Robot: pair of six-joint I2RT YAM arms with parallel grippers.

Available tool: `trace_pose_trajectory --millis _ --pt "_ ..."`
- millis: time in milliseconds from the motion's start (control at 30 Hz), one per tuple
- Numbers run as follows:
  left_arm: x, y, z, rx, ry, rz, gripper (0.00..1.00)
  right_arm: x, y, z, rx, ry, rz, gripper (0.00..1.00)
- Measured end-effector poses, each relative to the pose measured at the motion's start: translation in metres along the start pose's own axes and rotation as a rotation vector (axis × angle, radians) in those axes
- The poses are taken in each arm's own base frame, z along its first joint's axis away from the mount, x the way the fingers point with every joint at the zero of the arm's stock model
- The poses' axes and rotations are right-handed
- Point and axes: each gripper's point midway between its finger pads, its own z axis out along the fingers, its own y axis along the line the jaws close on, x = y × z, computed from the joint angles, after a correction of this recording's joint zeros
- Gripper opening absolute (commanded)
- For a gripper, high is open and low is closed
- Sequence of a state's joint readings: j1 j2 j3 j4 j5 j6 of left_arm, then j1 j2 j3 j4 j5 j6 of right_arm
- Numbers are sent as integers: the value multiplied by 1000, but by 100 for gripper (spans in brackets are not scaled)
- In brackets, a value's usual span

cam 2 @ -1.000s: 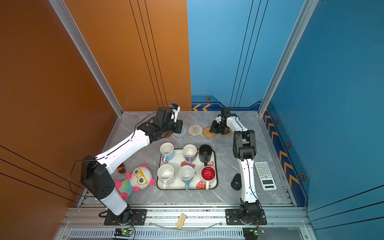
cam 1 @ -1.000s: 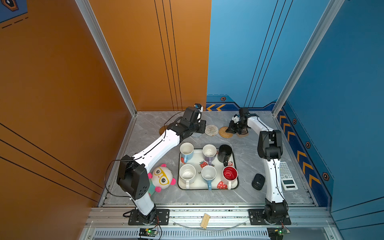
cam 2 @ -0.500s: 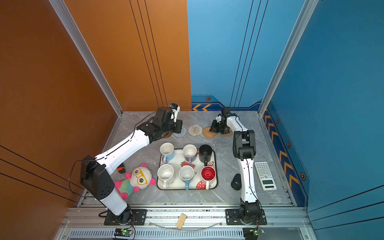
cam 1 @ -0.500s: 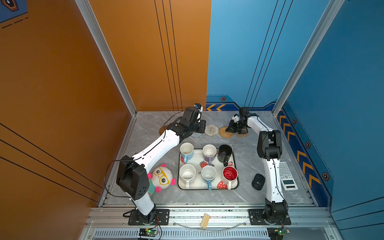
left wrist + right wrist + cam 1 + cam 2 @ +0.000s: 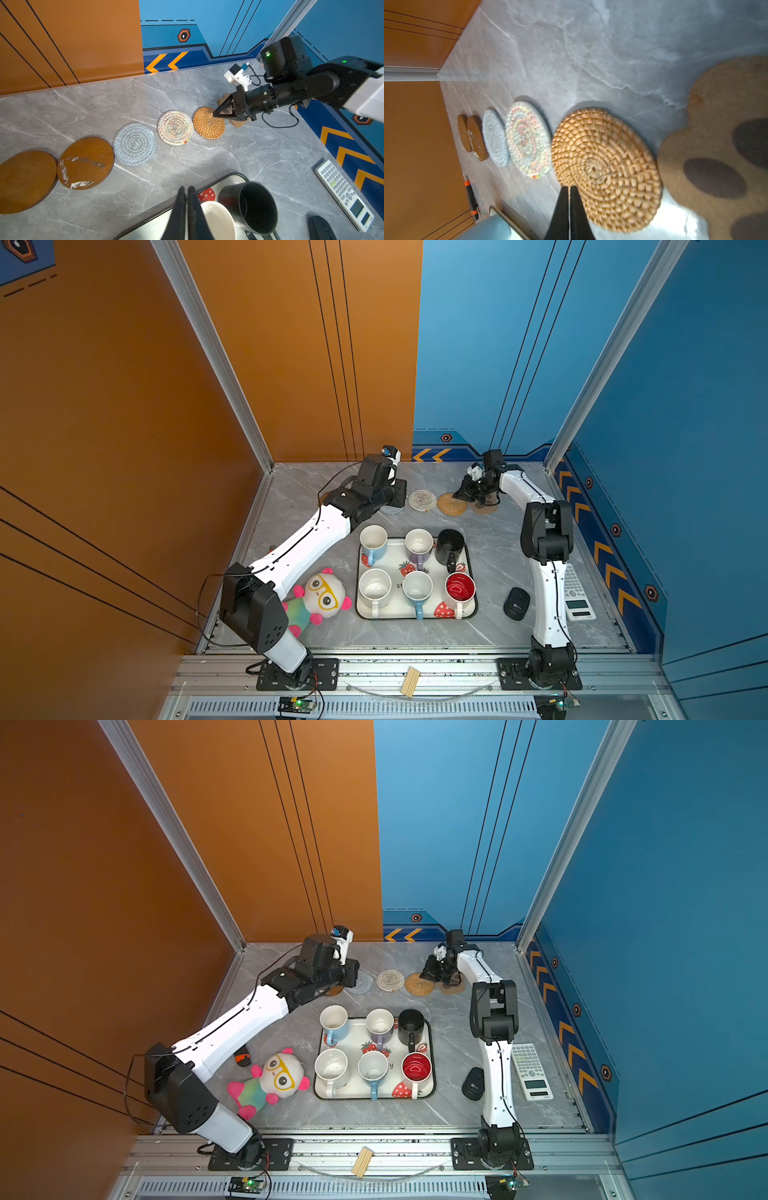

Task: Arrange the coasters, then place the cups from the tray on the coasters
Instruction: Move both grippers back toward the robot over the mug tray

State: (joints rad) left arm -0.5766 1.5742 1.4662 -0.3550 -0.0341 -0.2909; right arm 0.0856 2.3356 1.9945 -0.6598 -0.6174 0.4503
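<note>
Right claw (image 5: 215,113), shut and empty, is clear above the rattan coaster (image 5: 205,127): lift away from it, now that it is in line with the cream coaster (image 5: 175,127); left claw (image 5: 185,188) is shut, holding nothing

The grey marbled bench (image 5: 490,630) carries a close-set row of coasters along its back: two brown discs (image 5: 86,163), a grey woven coaster (image 5: 134,144), a cream woven coaster (image 5: 175,127), a rattan coaster (image 5: 208,122) and a paw-shaped coaster (image 5: 720,145). Nearer the front lies the strawberry tray (image 5: 397,608), with a plush panda (image 5: 322,597) and a utility knife (image 5: 242,1057) to its left. A computer mouse (image 5: 516,603) and a calculator (image 5: 575,593) lie to its right.
</note>
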Motion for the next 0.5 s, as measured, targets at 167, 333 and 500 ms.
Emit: trace_pose_trajectory --millis 167,333,500 --pt "4 3 -13 -4 -11 0 11 2 40 -52 -49 -96 -72 5" --pt "7 6 -31 -9 -37 -2 13 28 67 -85 -82 -162 -121 10" --pt "8 7 -46 -5 -67 -1 16 69 81 -96 -82 -192 -152 22"
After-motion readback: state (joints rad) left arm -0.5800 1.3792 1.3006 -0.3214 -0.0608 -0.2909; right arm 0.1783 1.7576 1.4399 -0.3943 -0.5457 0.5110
